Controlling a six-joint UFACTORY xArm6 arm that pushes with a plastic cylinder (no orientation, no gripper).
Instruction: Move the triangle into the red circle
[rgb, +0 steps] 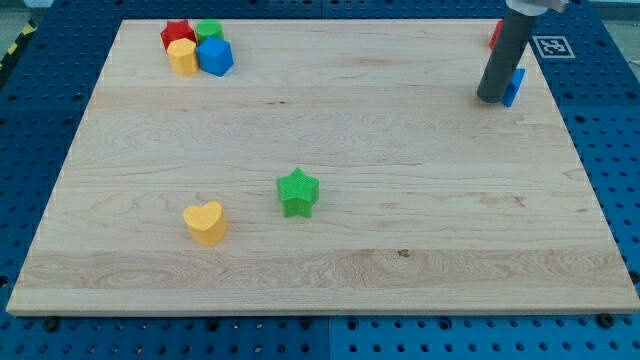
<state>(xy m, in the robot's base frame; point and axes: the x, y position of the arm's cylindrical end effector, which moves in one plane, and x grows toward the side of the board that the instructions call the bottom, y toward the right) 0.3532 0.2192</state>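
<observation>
My tip (491, 100) rests on the board near the view's top right corner. A blue block (515, 87), mostly hidden behind the rod, touches the rod's right side; its shape cannot be made out. A red block (495, 34) shows only as a sliver to the left of the rod, at the board's top edge, just above the blue block; its shape is also hidden.
A cluster at the top left holds a red star (177, 33), a green block (209, 30), a yellow block (182, 57) and a blue block (215, 57). A green star (298, 192) and a yellow heart (205, 222) lie at lower centre-left. The wooden board (450, 230) lies on a blue pegboard.
</observation>
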